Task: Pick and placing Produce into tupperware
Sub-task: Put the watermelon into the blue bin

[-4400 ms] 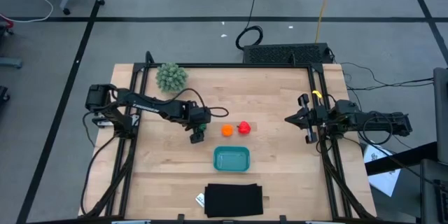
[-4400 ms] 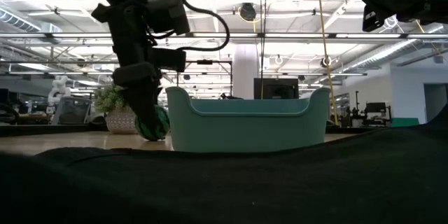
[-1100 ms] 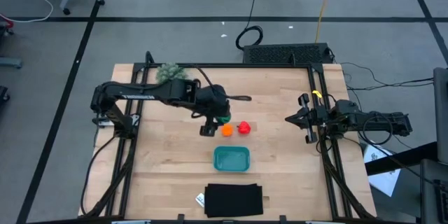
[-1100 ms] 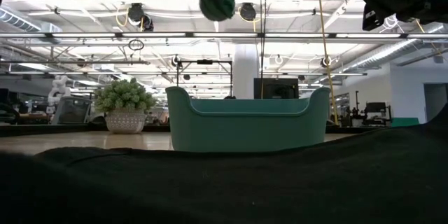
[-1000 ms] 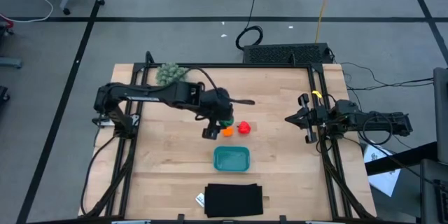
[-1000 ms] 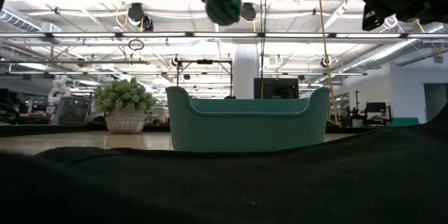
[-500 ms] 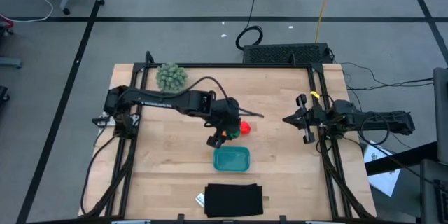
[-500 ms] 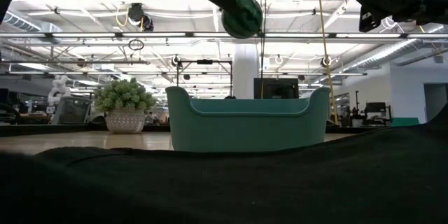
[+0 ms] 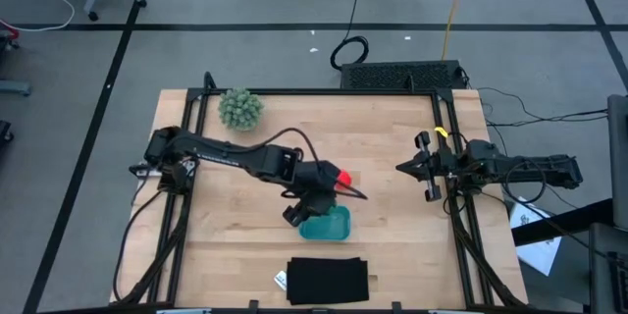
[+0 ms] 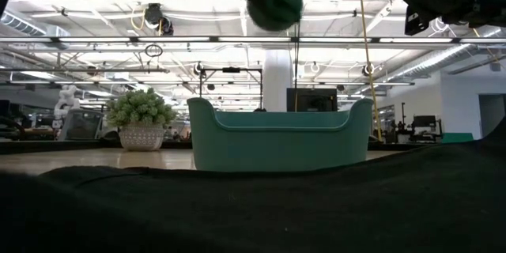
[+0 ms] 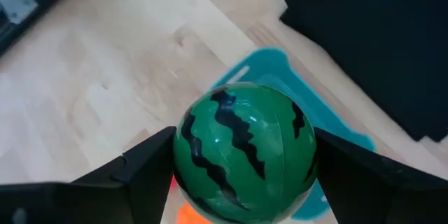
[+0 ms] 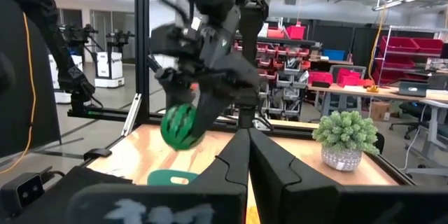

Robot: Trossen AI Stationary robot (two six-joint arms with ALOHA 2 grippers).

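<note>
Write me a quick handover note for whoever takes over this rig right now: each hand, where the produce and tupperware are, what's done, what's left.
Left hand: shut on the green striped piece, held in the air above the back-left part of the teal tupperware, not yet released.
Right hand: parked at the table's right edge, fingers together, holding nothing.
Red piece: on the table just behind the tupperware, partly covered by the left arm. Orange piece: only a sliver shows, beneath the held piece.
Done: nothing in the tupperware yet, as far as can be seen.
Left: drop the green piece in, then the orange and red ones.
</note>
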